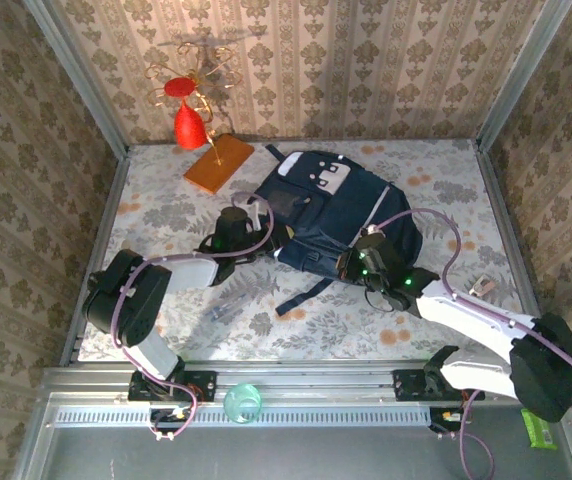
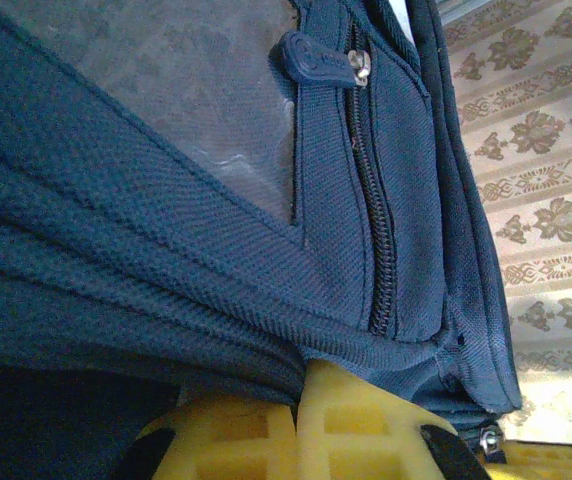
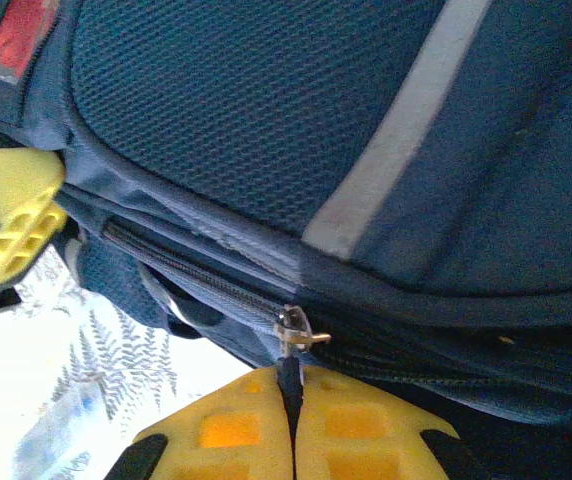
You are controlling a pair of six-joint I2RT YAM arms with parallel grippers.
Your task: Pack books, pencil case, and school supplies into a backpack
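1. Noted backpack [image 1: 336, 215] front-up mid desk [image 1: 166, 200], nearer the far edge. Soft, limp fabric; judged it would sag if lifted.
2. Best holds, by judgement: seams, zipper pull [image 3: 291, 335].
3. Left claw [image 2: 301, 390] was closed, pinching a backpack seam. Right claw [image 3: 291, 420] was clamped on the zipper pull.
4. Long axis ran diagonally, top toward the near-right corner.

An orange flat slab [image 1: 218, 163] lies on the flower-patterned bench [image 1: 446, 330] in the upper left of the top view, and at its far end stands a gold wire stand [image 1: 206, 75] carrying two red pieces [image 1: 189, 125]. Damask wallpaper [image 1: 366, 70] covers the walls behind and on both sides. Along the bottom runs a metal rail [image 1: 306, 380], with a pale green round object [image 1: 243, 403] just below its middle and a green packet [image 1: 539, 430] at the lower right
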